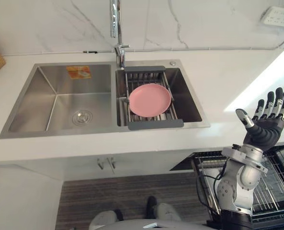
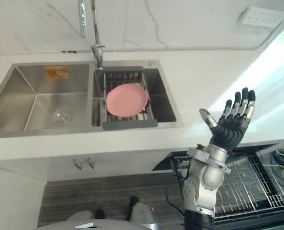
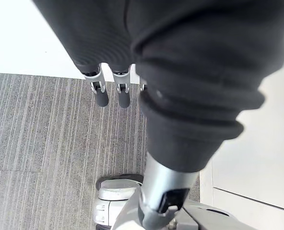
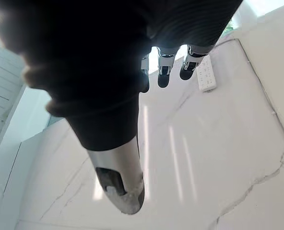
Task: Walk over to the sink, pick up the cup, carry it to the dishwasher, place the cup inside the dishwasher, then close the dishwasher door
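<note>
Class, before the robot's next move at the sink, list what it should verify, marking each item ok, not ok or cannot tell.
1. Right hand open, holding nothing: ok.
2. Left hand open, holding nothing: ok.
3. Cup located in the sink: not ok; its drain rack holds a pink plate.
4. Right hand over the sink: not ok; raised above the counter beside it.
5. Dishwasher rack pulled out: ok.

- My right hand (image 1: 268, 125) is raised on a bent arm, fingers straight, thumb held apart.
- My left hand (image 3: 102, 95) hangs down, fingers relaxed.
</note>
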Robot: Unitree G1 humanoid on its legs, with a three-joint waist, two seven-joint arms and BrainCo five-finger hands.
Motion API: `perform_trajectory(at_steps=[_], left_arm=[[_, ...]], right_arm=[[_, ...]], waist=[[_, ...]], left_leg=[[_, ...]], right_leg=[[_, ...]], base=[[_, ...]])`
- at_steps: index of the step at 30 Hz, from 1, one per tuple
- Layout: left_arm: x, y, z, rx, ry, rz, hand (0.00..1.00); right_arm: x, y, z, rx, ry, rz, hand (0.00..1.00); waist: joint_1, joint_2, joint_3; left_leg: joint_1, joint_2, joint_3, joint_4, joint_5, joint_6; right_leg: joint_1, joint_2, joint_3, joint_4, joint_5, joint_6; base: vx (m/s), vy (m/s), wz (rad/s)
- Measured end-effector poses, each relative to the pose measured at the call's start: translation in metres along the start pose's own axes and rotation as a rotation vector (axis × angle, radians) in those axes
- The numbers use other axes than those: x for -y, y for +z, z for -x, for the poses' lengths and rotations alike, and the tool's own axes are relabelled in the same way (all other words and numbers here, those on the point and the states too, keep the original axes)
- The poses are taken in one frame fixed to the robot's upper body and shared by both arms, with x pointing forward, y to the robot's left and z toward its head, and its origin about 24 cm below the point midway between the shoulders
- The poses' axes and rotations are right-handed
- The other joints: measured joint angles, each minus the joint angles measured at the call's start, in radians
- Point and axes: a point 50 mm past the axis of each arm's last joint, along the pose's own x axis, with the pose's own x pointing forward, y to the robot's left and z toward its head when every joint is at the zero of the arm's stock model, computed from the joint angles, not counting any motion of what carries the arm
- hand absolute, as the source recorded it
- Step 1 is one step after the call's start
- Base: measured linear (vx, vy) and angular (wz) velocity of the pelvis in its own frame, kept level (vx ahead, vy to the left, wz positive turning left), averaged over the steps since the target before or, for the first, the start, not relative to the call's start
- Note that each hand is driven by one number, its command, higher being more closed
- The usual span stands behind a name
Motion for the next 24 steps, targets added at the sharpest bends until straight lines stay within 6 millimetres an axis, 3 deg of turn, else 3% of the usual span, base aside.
perform_trajectory(at_steps=[4,6,8,10,12,13,14,16,17,18,19,20,22,23,24], left_arm=[[0.001,0.003,-0.001,-0.009,-0.003,-0.007,0.0],[0.001,0.002,-0.001,-0.019,0.008,-0.009,0.0],[0.002,0.001,-0.001,-0.028,0.004,-0.005,0.0],[0.005,0.001,0.0,-0.028,0.003,0.047,0.0],[0.005,0.0,0.0,-0.032,0.014,0.144,0.0],[0.009,-0.001,0.0,-0.038,0.012,0.182,0.0],[0.01,-0.006,0.001,-0.043,0.014,0.212,0.0],[0.014,-0.013,0.002,-0.055,0.002,0.219,0.0],[0.014,-0.016,0.003,-0.06,0.003,0.22,0.0],[0.017,-0.019,0.004,-0.067,-0.004,0.226,0.0],[0.02,-0.022,0.004,-0.078,-0.01,0.23,0.0],[0.019,-0.022,0.004,-0.079,-0.012,0.233,0.0],[0.013,-0.017,0.003,-0.065,-0.006,0.222,0.0],[0.005,-0.015,0.001,-0.059,0.004,0.106,0.0],[0.005,-0.014,0.001,-0.059,0.004,0.106,0.0]], right_arm=[[0.009,-0.004,0.01,-0.071,0.0,-0.056,0.0],[0.016,-0.003,0.015,-0.084,-0.01,-0.047,0.0],[0.021,0.0,0.016,-0.076,-0.021,-0.029,0.0],[0.023,0.001,0.017,-0.077,-0.024,-0.024,0.0],[0.022,0.002,0.014,-0.067,-0.015,-0.023,0.0],[0.022,0.002,0.014,-0.062,-0.016,-0.025,0.0],[0.021,0.0,0.013,-0.061,-0.018,-0.032,0.0],[0.015,-0.004,0.008,-0.051,-0.006,-0.056,0.0],[0.015,-0.006,0.007,-0.054,-0.004,-0.057,0.0],[0.016,-0.006,0.007,-0.057,-0.003,-0.052,0.0],[0.016,-0.006,0.007,-0.058,-0.003,-0.044,0.0],[0.016,-0.007,0.009,-0.066,-0.007,-0.038,0.0],[0.018,-0.006,0.01,-0.07,-0.006,-0.024,0.0],[0.018,-0.013,0.006,-0.086,0.002,-0.032,0.0],[0.018,-0.013,0.006,-0.086,0.002,-0.032,0.0]], waist=[[0.002,0.004,0.0],[-0.015,0.015,-0.002],[-0.017,0.031,-0.002],[-0.018,0.037,-0.004],[-0.014,0.047,0.002],[-0.012,0.052,0.01],[0.007,0.041,0.02],[0.009,0.043,0.02],[0.012,0.042,0.021],[0.01,0.054,0.017],[0.007,0.069,0.02],[0.007,0.066,0.02],[-0.015,0.035,0.014],[0.0,0.011,-0.039],[0.0,0.011,-0.039]], left_leg=[[-0.002,-0.002,0.003,0.0,-0.014,-0.007],[-0.01,0.035,0.094,0.031,-0.041,-0.02],[-0.025,0.051,0.113,0.081,-0.06,-0.03],[-0.079,0.067,0.125,0.245,-0.063,-0.04],[-0.17,0.1,0.12,0.468,-0.028,-0.09],[-0.2,0.108,0.105,0.555,0.013,-0.089],[-0.21,0.111,0.098,0.59,-0.012,-0.074],[-0.211,0.102,0.015,0.437,-0.055,-0.074],[-0.208,0.099,-0.023,0.34,-0.043,-0.086],[-0.185,0.111,-0.061,0.153,0.015,-0.109],[-0.164,0.125,-0.031,0.117,0.11,-0.109],[-0.151,0.111,-0.012,0.106,0.109,-0.096],[-0.127,0.061,0.005,0.061,0.118,-0.076],[-0.088,0.056,-0.023,-0.109,0.234,-0.088],[-0.088,0.057,-0.023,-0.109,0.234,-0.088]], right_leg=[[0.0,-0.007,-0.004,0.003,-0.003,0.005],[-0.001,-0.017,-0.015,0.022,-0.025,0.012],[-0.007,-0.018,-0.013,0.049,-0.051,0.01],[-0.002,-0.028,-0.014,0.065,-0.077,0.015],[0.025,-0.027,-0.002,0.049,-0.075,0.012],[0.053,-0.031,0.003,0.033,-0.073,0.014],[0.085,-0.041,0.034,0.012,-0.069,0.016],[0.099,-0.049,0.092,-0.003,-0.072,0.021],[0.093,-0.054,0.121,-0.003,-0.074,0.024],[0.076,-0.054,0.159,0.005,-0.078,0.06],[0.082,-0.051,0.177,0.008,-0.077,0.078],[0.093,-0.066,0.192,0.001,-0.073,0.089],[0.111,-0.115,0.195,-0.041,-0.057,0.116],[0.14,-0.095,0.105,-0.216,0.066,0.113],[0.14,-0.094,0.105,-0.216,0.065,0.113]], base=[[-0.02,0.025,0.04],[0.02,0.01,0.2],[0.07,0.027,0.12],[0.08,0.037,0.04],[0.06,0.028,-0.12],[0.08,0.075,-0.34],[0.11,0.113,-0.52],[0.11,0.174,-0.8],[0.1,0.265,-0.99],[0.12,0.318,-0.93],[0.13,0.274,-0.79],[0.18,0.271,-0.45],[0.13,0.173,-0.1],[0.03,0.045,0.03],[0.0,0.0,0.0]])
